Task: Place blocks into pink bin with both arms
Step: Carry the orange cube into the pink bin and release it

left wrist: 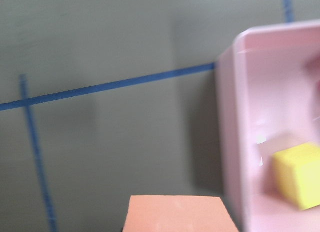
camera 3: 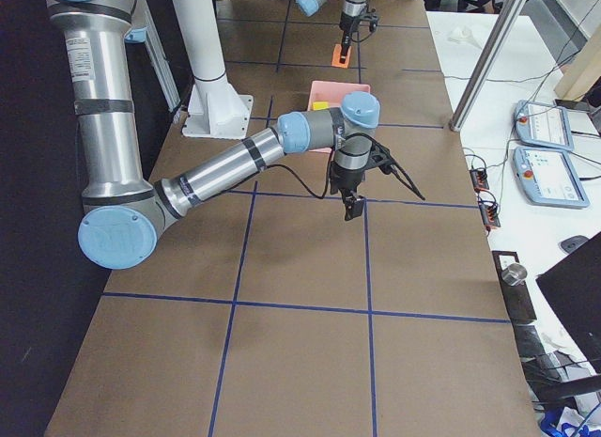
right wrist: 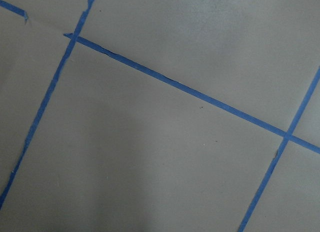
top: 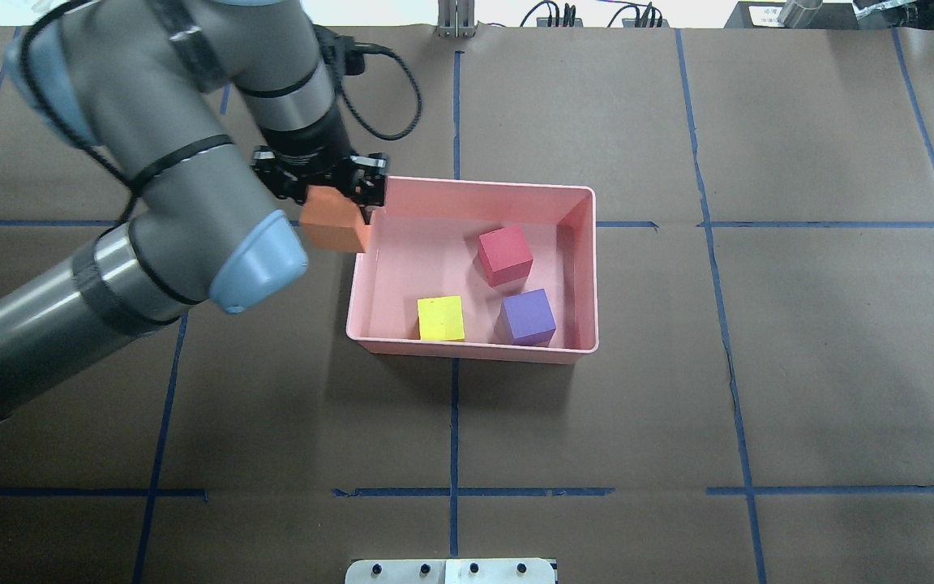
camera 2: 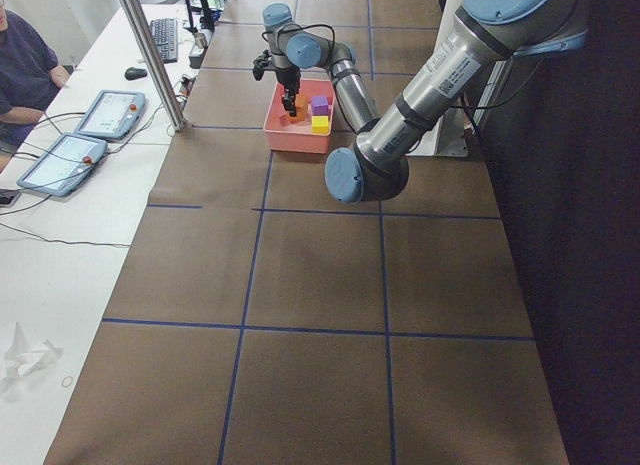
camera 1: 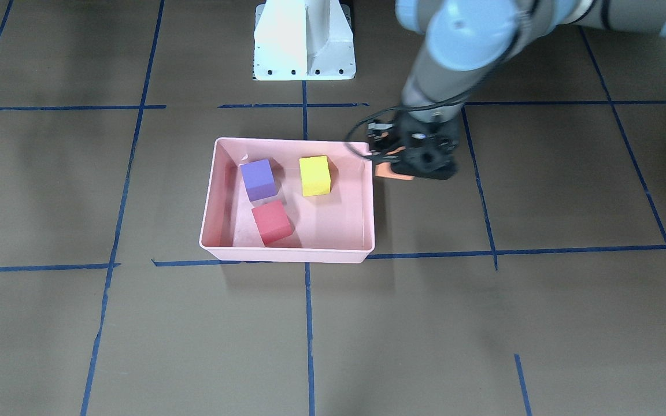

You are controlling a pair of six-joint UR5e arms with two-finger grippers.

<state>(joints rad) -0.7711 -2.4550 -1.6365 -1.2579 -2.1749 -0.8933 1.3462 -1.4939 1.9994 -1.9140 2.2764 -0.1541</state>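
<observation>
My left gripper (top: pixel 333 203) is opening around the orange block (top: pixel 336 229) just outside the pink bin's (top: pixel 483 185) left wall, near its far corner. In the front view the orange block (camera 1: pixel 389 171) sticks out under the gripper (camera 1: pixel 408 164), beside the bin (camera 1: pixel 287 254). In the bin lie the red block (top: pixel 505 255), the yellow block (top: pixel 441 318) and the purple block (top: pixel 527 316). The left wrist view shows the orange block (left wrist: pixel 175 214), the bin wall (left wrist: pixel 230 142) and the yellow block (left wrist: pixel 297 174). My right gripper (camera 3: pixel 352 207) hangs over bare table; it is open.
The white pedestal base (camera 1: pixel 304 40) stands behind the bin. Blue tape lines (top: pixel 455 422) cross the brown paper table. An operator (camera 2: pixel 20 70) and tablets (camera 2: pixel 110 113) are at a side table beyond the edge opposite the base.
</observation>
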